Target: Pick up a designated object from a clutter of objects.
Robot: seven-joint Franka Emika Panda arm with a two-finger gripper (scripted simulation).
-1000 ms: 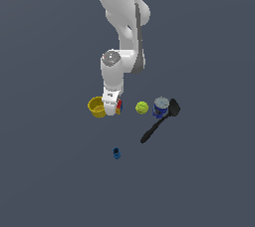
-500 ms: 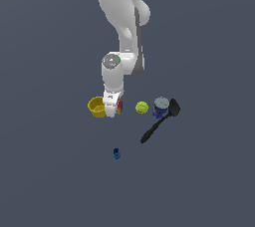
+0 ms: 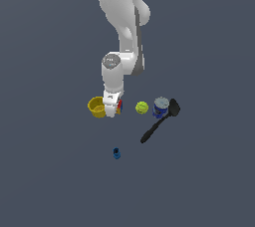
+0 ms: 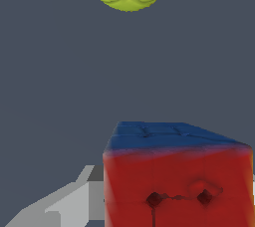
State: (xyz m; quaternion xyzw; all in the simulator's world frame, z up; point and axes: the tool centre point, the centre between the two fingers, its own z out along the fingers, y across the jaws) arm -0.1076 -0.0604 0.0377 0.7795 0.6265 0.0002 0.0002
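Cube (image 4: 174, 176): we saw it directly under the gripper (image 3: 111, 112), between the fingers (cup (image 3: 96, 107) just beside).
Jaws: apart or clamped, we couldn't tell.

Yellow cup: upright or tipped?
Upright. In the exterior view the cup shows its open mouth facing up, standing beside the tool and cube.

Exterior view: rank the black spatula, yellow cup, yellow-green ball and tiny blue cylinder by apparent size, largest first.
1. black spatula, longest by far
2. yellow cup, partly hidden behind the gripper
3. yellow-green ball, somewhat smaller than the cup
4. tiny blue cylinder, smallest, though it appears nearer the camera
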